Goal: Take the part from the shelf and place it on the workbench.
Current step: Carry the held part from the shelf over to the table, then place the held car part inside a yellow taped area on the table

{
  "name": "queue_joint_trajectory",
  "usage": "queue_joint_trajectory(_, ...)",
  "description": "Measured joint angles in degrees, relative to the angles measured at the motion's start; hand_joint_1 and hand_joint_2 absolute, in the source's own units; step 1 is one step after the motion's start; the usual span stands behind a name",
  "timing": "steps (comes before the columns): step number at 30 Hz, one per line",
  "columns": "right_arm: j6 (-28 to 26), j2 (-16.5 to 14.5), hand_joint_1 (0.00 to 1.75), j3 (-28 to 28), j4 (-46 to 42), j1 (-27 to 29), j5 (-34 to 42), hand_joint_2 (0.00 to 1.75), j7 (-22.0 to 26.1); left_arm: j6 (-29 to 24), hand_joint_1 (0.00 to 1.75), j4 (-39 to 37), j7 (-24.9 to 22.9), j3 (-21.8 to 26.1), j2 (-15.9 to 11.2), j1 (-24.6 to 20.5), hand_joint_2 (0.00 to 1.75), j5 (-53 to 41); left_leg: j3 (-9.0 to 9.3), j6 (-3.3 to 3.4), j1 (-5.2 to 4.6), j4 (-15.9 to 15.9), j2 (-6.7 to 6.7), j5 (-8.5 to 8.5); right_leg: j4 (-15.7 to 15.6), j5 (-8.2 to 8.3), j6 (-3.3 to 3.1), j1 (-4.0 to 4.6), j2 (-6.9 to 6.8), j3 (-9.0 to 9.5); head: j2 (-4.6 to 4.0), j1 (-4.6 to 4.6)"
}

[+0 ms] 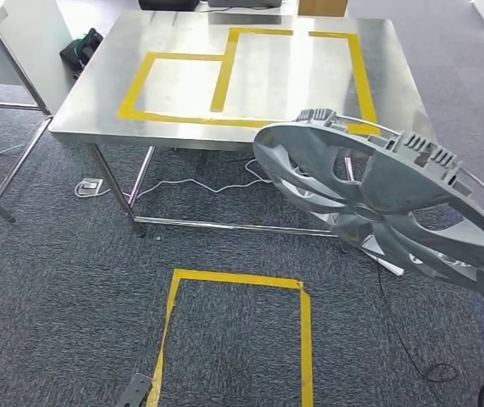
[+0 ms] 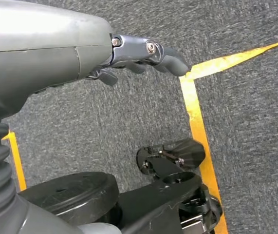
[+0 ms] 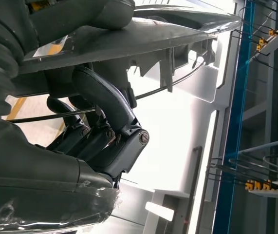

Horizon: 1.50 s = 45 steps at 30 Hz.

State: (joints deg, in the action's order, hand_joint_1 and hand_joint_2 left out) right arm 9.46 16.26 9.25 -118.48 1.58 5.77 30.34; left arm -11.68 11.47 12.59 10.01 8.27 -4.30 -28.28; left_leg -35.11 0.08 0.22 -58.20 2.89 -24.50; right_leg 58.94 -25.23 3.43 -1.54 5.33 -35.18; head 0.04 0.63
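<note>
Ahead, a steel workbench (image 1: 181, 89) is seen from above, its top marked with yellow tape (image 1: 226, 64) laid out in two joined rectangles. It stands on dark grey carpet (image 1: 53, 280), where a second yellow tape square (image 1: 239, 284) is marked just in front of it. White cables (image 1: 181, 183) are trailed across the floor beneath the bench. A white table leg and frame (image 1: 8, 93) are seen at the left, with a dark bag (image 1: 80, 47) beside them.

The part (image 1: 386, 195), a grey plastic wheel cover with spokes and a ribbed rim, is held in the air at the right, in front of the bench's near right corner and not resting on it. It is tilted, with its far edge raised toward the bench and its near edge dropping toward the lower right.

From the right wrist, the right hand (image 3: 104, 126) is seen wrapped around the part's rim, dark fingers (image 3: 100, 97) curled under it and a wire ring. A blue shelf upright (image 3: 236, 122) with hooks is seen behind.

From the left wrist, the left hand (image 2: 144, 56) is seen hanging over the carpet, fingers loosely extended and holding nothing.
</note>
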Motion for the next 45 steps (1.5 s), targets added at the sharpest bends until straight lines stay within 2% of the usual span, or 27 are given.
queue_joint_trajectory(2,0.02,0.00,1.75,0.01,0.01,0.06,0.00,1.75,0.00,0.05,0.00,0.00,0.02,0.00,0.08,-0.06,1.75,0.00,0.12,0.70,0.07,0.27,-0.84,0.17,1.14,-0.81,0.59,0.05,-1.32,-0.77,0.00,-0.26)
queue_joint_trajectory(3,0.03,-0.01,1.75,0.01,0.03,0.00,0.01,1.75,0.00,0.07,0.00,0.00,0.03,0.00,0.12,-0.06,1.75,0.00,0.18,1.02,0.11,0.39,-1.25,0.21,3.37,-2.13,0.75,0.16,-2.52,-1.89,0.00,-0.44)
queue_joint_trajectory(5,0.07,-0.03,1.75,-0.01,0.12,-0.13,0.02,1.75,0.01,0.08,0.00,0.00,0.04,0.00,0.14,0.05,1.75,0.00,0.20,1.44,-0.11,0.40,-1.91,0.08,10.74,-5.82,0.90,0.30,-4.49,-5.21,0.00,-0.75)
queue_joint_trajectory(6,0.06,-0.05,1.75,-0.03,0.20,-0.13,0.02,1.75,0.00,0.08,0.00,0.00,0.05,0.00,0.13,0.12,1.75,-0.01,0.21,1.55,-0.24,0.39,-2.22,0.04,14.10,-7.09,0.93,0.31,-4.74,-6.77,0.00,-0.74)
queue_joint_trajectory(7,0.02,-0.06,1.75,-0.04,0.28,-0.11,0.03,1.75,-0.01,0.08,0.00,0.00,0.11,0.00,0.12,0.16,1.75,-0.04,0.23,1.61,-0.35,0.37,-2.50,0.00,15.82,-7.36,0.92,0.31,-4.82,-7.53,0.00,-0.74)
queue_joint_trajectory(8,-0.03,-0.08,1.75,-0.06,0.36,-0.09,0.04,1.75,-0.02,0.08,0.00,0.00,0.23,0.00,0.12,0.17,1.75,-0.11,0.29,1.63,-0.43,0.36,-2.67,-0.02,15.26,-6.52,0.85,0.33,-4.85,-7.15,0.00,-0.74)
queue_joint_trajectory(9,-0.10,-0.09,1.75,-0.07,0.42,-0.09,0.07,1.75,-0.02,0.08,0.00,0.00,0.41,0.00,0.14,0.15,1.75,-0.26,0.38,1.63,-0.50,0.34,-2.78,-0.05,12.51,-4.83,0.71,0.36,-4.90,-5.64,0.00,-0.74)
queue_joint_trajectory(11,-0.22,-0.11,1.75,-0.07,0.45,-0.16,0.13,1.75,-0.02,0.08,0.00,0.00,0.86,0.00,0.18,0.10,1.75,-0.55,0.57,1.45,-0.70,0.21,-2.84,-0.19,4.56,-1.66,0.34,0.53,-5.30,-1.29,0.00,-0.73)
queue_joint_trajectory(12,-0.27,-0.13,1.75,-0.06,0.45,-0.20,0.16,1.75,-0.02,0.08,0.00,0.00,1.04,0.00,0.18,0.07,1.75,-0.64,0.59,1.27,-0.81,0.12,-2.85,-0.22,1.76,-0.88,0.11,0.64,-5.46,0.30,0.00,-0.71)
queue_joint_trajectory(14,-0.34,-0.15,1.75,-0.05,0.45,-0.24,0.19,1.75,-0.03,0.40,0.00,0.00,1.56,0.00,0.15,0.10,1.75,-0.64,0.50,1.50,-1.09,-0.05,-2.85,-0.24,0.00,-0.66,0.03,0.74,-5.52,1.32,0.00,-0.65)
queue_joint_trajectory(17,-0.57,-0.15,1.75,0.04,0.46,-0.36,0.20,1.75,-0.14,1.07,0.00,0.00,2.63,0.00,0.12,0.11,1.75,-0.52,0.60,1.99,-1.09,0.22,-2.88,0.00,-0.08,-0.47,0.06,0.76,-5.25,1.27,0.00,-0.61)
queue_joint_trajectory(21,-1.04,-0.15,1.75,0.13,0.46,-0.60,-0.62,1.75,-0.37,1.03,0.00,0.00,3.07,0.00,0.12,0.00,1.75,-0.44,0.76,1.23,-0.96,0.70,-2.90,0.30,-0.05,-0.50,-0.31,0.91,-5.18,1.21,0.00,-0.62)
queue_joint_trajectory(24,-3.89,-0.02,1.75,0.28,0.45,-0.57,-6.17,1.75,-0.89,0.85,0.00,0.00,3.09,0.03,0.12,0.05,1.75,-0.05,0.76,0.57,-0.85,0.83,-2.93,0.40,-0.03,-0.47,-0.52,0.97,-5.21,1.16,0.00,-0.63)
queue_joint_trajectory(27,-6.87,1.37,1.75,0.98,0.41,-0.54,-11.18,1.75,-1.63,0.84,0.00,0.00,3.16,0.10,0.11,0.24,1.75,0.26,0.69,0.38,-0.89,0.83,-2.94,0.42,-0.07,-0.40,-0.60,0.93,-5.24,1.18,0.00,-0.64)
queue_joint_trajectory(29,-7.65,2.89,1.75,1.88,0.15,-0.77,-12.15,1.75,-2.19,0.85,0.00,0.00,3.20,0.14,0.08,0.39,1.75,0.44,0.79,1.02,-1.04,1.15,-2.95,0.24,-0.66,-0.18,-0.16,0.76,-5.23,1.42,0.00,-0.62)
queue_joint_trajectory(31,-8.17,4.35,1.75,2.76,-0.46,-0.97,-13.12,1.75,-2.49,1.03,0.00,0.00,3.26,0.19,0.09,0.49,1.75,0.58,1.83,1.79,-0.84,2.81,-3.05,0.60,-0.77,-0.25,0.41,0.70,-5.18,1.41,-0.01,-0.74)
queue_joint_trajectory(33,-8.80,5.61,1.75,3.41,-1.22,-1.15,-14.36,1.75,-2.53,1.37,0.00,0.00,3.40,0.40,0.13,0.53,1.75,0.69,2.97,2.07,-0.49,4.29,-3.27,1.09,3.31,-2.36,0.77,0.75,-5.13,-0.70,-0.01,-1.10)
queue_joint_trajectory(35,-9.31,6.53,1.75,3.79,-1.93,-1.05,-15.56,1.75,-2.59,1.65,0.00,0.00,3.51,0.68,0.12,0.56,1.75,0.79,3.32,2.15,-0.37,4.44,-3.43,0.87,10.78,-5.52,1.24,0.57,-5.13,-4.65,-0.02,-1.33)
queue_joint_trajectory(36,-9.49,6.94,1.75,3.91,-2.23,-0.87,-16.17,1.75,-2.76,1.75,0.00,0.00,3.54,0.80,0.12,0.62,1.75,0.83,3.48,2.02,-0.26,4.41,-3.46,0.68,13.31,-6.09,1.54,0.37,-5.15,-6.11,-0.02,-1.34)
queue_joint_trajectory(37,-9.65,7.37,1.75,4.02,-2.48,-0.72,-16.78,1.75,-3.00,1.83,0.00,0.00,3.54,0.89,0.12,0.70,1.75,0.85,3.66,1.75,-0.08,4.35,-3.46,0.46,13.84,-5.56,1.93,0.12,-5.18,-6.58,-0.02,-1.35)
queue_joint_trajectory(38,-9.83,7.80,1.75,4.10,-2.68,-0.66,-17.33,1.75,-3.26,1.89,0.00,0.00,3.54,0.97,0.12,0.76,1.75,0.85,3.88,1.32,0.20,4.14,-3.45,0.18,12.17,-4.00,2.42,-0.22,-5.25,-5.93,-0.02,-1.34)
queue_joint_trajectory(40,-10.29,8.56,1.75,4.23,-3.03,-0.76,-18.20,1.75,-3.65,1.94,0.00,0.00,3.55,1.09,0.03,0.79,1.75,0.83,4.06,0.02,0.68,2.99,-3.44,-0.87,5.37,-0.38,3.83,-1.01,-5.60,-2.60,-0.02,-1.45)
queue_joint_trajectory(41,-10.60,8.94,1.75,4.27,-3.23,-0.90,-18.64,1.75,-3.77,1.95,0.00,0.00,3.55,1.13,-0.04,0.76,1.75,0.78,3.94,-0.60,0.80,2.10,-3.44,-1.53,2.70,0.37,3.86,-1.28,-5.54,-1.12,-0.02,-1.66)
queue_joint_trajectory(42,-10.96,9.36,1.75,4.31,-3.39,-0.97,-19.14,1.75,-3.93,1.95,0.00,0.00,3.55,1.17,-0.15,0.73,1.75,0.72,3.77,-1.07,0.79,1.37,-3.44,-2.09,1.27,0.38,3.51,-1.42,-5.45,-0.25,-0.02,-1.76)
queue_joint_trajectory(43,-11.29,9.83,1.75,4.33,-3.50,-0.98,-19.70,1.75,-4.11,1.95,0.00,0.00,3.55,1.22,-0.25,0.72,1.75,0.66,3.66,-1.36,0.69,0.91,-3.44,-2.47,1.06,-0.25,2.83,-1.40,-5.23,-0.01,-0.02,-1.79)
queue_joint_trajectory(44,-11.61,10.43,1.75,4.35,-3.62,-0.92,-20.45,1.75,-4.36,1.94,0.00,0.00,3.54,1.26,-0.25,0.72,1.75,0.58,3.65,-1.49,0.76,0.72,-3.44,-2.70,1.33,-0.64,1.77,-1.37,-4.91,-0.03,-0.02,-1.75)
queue_joint_trajectory(45,-11.86,11.09,1.75,4.38,-3.69,-0.74,-21.17,1.75,-4.68,1.93,0.00,0.00,3.54,1.29,-0.27,0.70,1.75,0.51,3.75,-1.65,0.82,0.69,-3.43,-2.89,1.56,-0.96,1.17,-1.32,-4.79,-0.02,-0.02,-1.59)
